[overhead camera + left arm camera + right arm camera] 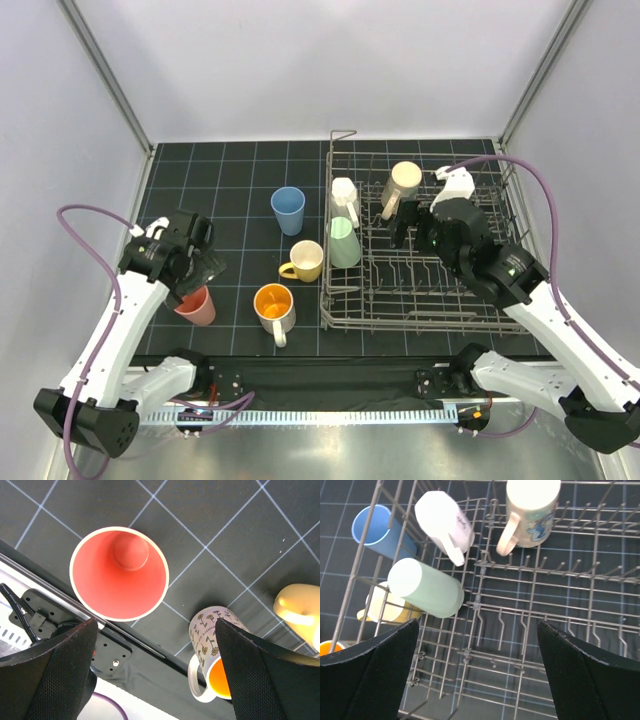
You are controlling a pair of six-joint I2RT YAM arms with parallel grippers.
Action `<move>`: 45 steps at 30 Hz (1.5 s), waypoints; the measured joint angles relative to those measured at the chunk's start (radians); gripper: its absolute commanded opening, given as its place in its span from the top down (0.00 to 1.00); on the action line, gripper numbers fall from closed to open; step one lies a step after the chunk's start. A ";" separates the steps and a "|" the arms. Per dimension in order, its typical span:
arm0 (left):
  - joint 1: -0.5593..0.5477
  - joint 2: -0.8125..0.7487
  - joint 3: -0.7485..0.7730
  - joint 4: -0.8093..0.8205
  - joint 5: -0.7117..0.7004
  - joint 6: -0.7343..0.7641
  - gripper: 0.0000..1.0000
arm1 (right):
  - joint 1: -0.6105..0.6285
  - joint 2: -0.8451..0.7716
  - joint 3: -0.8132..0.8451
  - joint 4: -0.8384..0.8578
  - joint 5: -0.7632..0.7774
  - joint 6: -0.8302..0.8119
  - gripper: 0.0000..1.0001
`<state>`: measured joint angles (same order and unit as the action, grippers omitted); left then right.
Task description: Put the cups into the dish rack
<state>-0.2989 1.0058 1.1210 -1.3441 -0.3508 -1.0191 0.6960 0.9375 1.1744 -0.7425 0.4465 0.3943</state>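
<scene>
The grey wire dish rack (425, 318) stands on the right of the mat. In it are a white mug (344, 195), a pale green cup (343, 243) and a cream mug (404, 183). On the mat stand a blue cup (288, 210), a yellow mug (304, 260), a white mug with orange inside (274, 303) and a pink cup (197, 306). My left gripper (200, 272) is open and empty just above the pink cup (119, 573). My right gripper (410, 232) is open and empty above the rack's tines (535, 605), right of the green cup (425, 587).
The black gridded mat (240, 175) ends at a near edge with a mounting plate (107, 652) and a metal rail (330, 412). Purple cables (85, 215) loop beside both arms. Slanted frame posts (105, 70) stand at the back corners.
</scene>
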 measured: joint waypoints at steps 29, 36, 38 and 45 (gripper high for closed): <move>0.000 0.233 -0.050 0.003 -0.036 -0.134 0.26 | -0.039 0.022 0.169 -0.330 -0.109 0.127 0.00; 0.000 0.253 -0.072 0.013 -0.042 -0.135 0.43 | -0.039 0.103 0.245 -0.395 -0.109 0.130 0.00; 0.000 0.253 -0.082 0.016 -0.042 -0.134 0.49 | -0.039 0.148 0.287 -0.416 -0.109 0.130 0.00; 0.000 0.248 -0.090 0.020 -0.043 -0.136 0.81 | -0.039 0.275 0.382 -0.452 -0.145 0.111 0.00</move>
<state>-0.2989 1.2537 1.0313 -1.3243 -0.3939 -1.1549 0.6567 1.2129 1.5562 -1.1950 0.3016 0.5049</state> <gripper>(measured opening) 0.262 0.996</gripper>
